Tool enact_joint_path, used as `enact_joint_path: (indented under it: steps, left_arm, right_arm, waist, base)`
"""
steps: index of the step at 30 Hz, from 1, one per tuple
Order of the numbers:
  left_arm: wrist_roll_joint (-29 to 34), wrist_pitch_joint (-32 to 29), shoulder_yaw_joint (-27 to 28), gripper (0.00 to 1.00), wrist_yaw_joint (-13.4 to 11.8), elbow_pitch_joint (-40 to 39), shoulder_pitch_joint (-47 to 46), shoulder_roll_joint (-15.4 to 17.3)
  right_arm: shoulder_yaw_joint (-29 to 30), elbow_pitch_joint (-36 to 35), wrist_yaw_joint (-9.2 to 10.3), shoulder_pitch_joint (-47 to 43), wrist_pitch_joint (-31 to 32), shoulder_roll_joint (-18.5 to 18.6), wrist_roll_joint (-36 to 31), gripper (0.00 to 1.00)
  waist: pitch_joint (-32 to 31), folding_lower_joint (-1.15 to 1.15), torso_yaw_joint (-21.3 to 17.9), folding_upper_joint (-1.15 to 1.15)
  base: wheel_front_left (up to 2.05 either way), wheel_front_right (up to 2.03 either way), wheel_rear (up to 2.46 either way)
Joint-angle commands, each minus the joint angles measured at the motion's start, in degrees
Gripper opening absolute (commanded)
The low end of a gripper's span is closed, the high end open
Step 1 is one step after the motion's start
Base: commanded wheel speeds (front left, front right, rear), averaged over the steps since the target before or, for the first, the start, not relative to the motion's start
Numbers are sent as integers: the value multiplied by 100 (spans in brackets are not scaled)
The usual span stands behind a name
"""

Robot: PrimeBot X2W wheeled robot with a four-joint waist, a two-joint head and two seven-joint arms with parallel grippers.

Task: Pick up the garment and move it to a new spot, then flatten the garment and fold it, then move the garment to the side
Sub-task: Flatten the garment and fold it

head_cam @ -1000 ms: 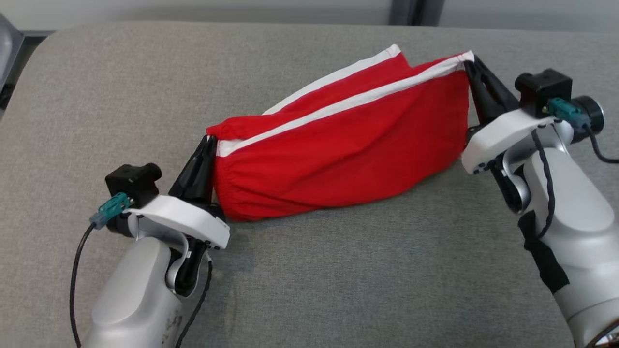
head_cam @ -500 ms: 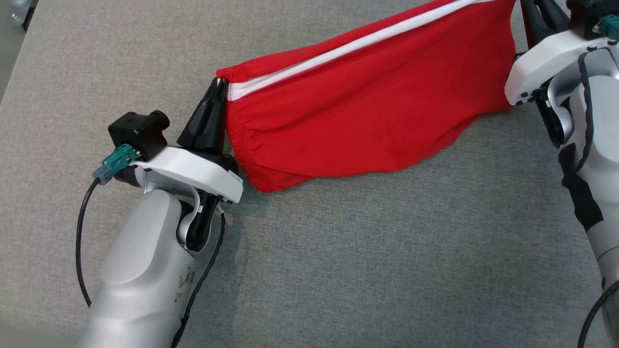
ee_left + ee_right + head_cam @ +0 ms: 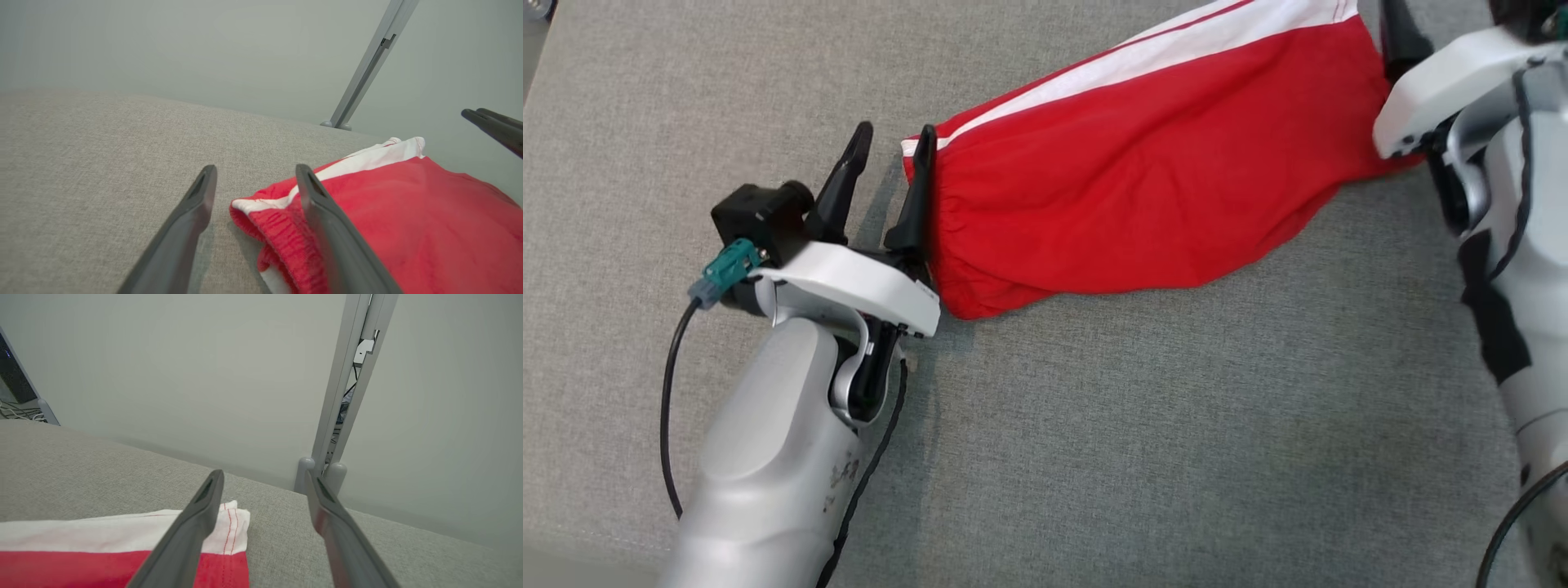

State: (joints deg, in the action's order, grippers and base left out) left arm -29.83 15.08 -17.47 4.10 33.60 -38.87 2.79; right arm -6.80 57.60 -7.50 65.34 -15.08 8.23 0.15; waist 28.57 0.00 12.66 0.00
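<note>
Fingers (image 3: 845, 175) wide apart on the left gripper (image 3: 892, 140), holding nothing, one right against the waistband of the red shorts (image 3: 1143, 163). Right gripper (image 3: 263, 477) gapes too, empty, by the hem corner. Two grippers, one pair of shorts, lying on the grey tabletop (image 3: 1094, 449).

Garment (image 3: 1143, 204) lies on padded surface (image 3: 1094, 457), lengthwise between my two grippers. My left gripper (image 3: 895, 131) at its left end: inner finger against garment edge, outer finger over bare surface. My right gripper (image 3: 264, 473) at far right corner, one finger over that corner. Wall (image 3: 163, 375) and post (image 3: 347, 375) behind surface.
</note>
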Motion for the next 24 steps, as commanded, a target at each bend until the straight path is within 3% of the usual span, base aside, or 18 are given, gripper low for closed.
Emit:
enact_joint_path:
  steps: [1, 10, 17, 18, 19, 20, 24]
  left_arm:
    - [69, 9, 55, 100, -41, -30, 101, 29]
    - [153, 9, 254, 100, -24, -147, 575, 26]
    - [226, 9, 180, 100, -36, -180, 647, 26]
    - [231, 9, 177, 100, -37, -183, 654, 26]
    - [256, 9, 178, 100, -44, -181, 664, 26]
    - [275, 9, 191, 100, -48, -176, 670, 27]
    - [340, 9, 278, 100, -59, -118, 728, 24]
  right_arm:
    - [-46, -65, 2, -209, -7, -40, 118, 100]
    - [-663, 189, 2, -837, 134, 13, 1003, 100]
    - [-1216, 566, 1, -1017, 903, -30, 1701, 100]
    - [-1279, 590, 0, -1045, 1015, -57, 1819, 64]
    - [-1340, 593, 0, -1066, 1092, -69, 1931, 20]
    - [-1393, 571, 0, -1073, 1115, -45, 2012, 0]
    - [-1499, 479, 2, -1105, 894, 83, 2274, 0]
  waist:
    - [-50, 0, -35, 0]
    - [-244, 0, -175, 0]
    - [-256, 0, -148, 0]
    - [-263, 0, -142, 0]
    - [-275, 0, -139, 0]
    - [-287, 0, -141, 0]
    - [-418, 0, -207, 0]
  base:
    - [0, 0, 0]
    - [0, 0, 0]
    - [0, 0, 0]
    - [0, 0, 0]
    - [0, 0, 0]
    - [0, 0, 0]
    - [0, 0, 0]
